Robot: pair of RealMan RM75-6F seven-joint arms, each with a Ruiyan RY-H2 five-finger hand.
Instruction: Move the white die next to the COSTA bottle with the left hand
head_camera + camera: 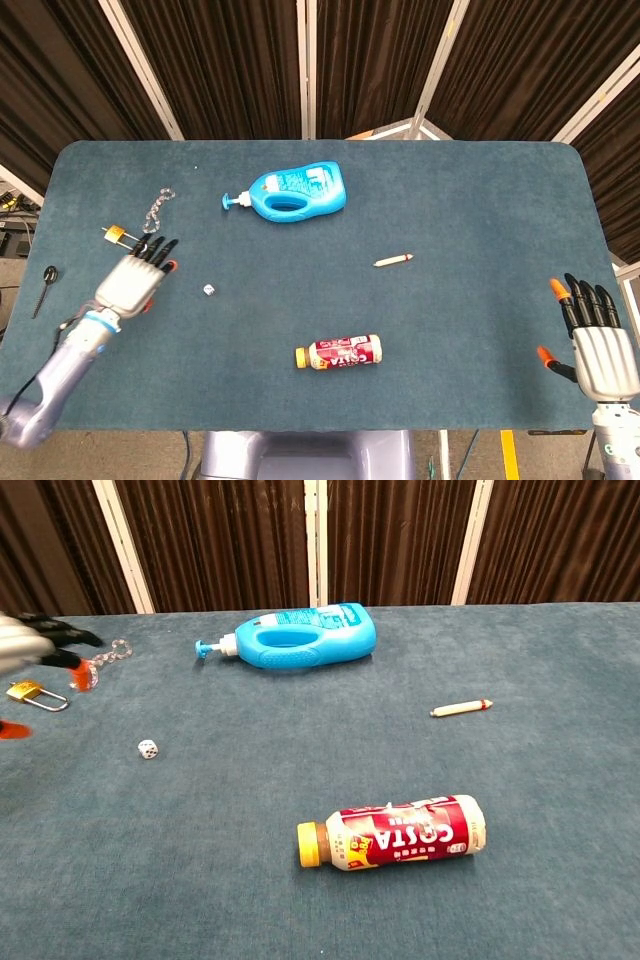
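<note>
Dark curtains behind a teal felt counter point(470, 200), my two hands over its left and right sides.

My left hand point(135, 280) hovers fingers spread and empty, near the small white die point(209, 289) but apart from it. The die lies well apart from the red-labelled COSTA bottle with yellow cap point(339, 352), which rests on its side. My right hand point(598, 340) hangs spread and empty at the counter's right edge.
</note>
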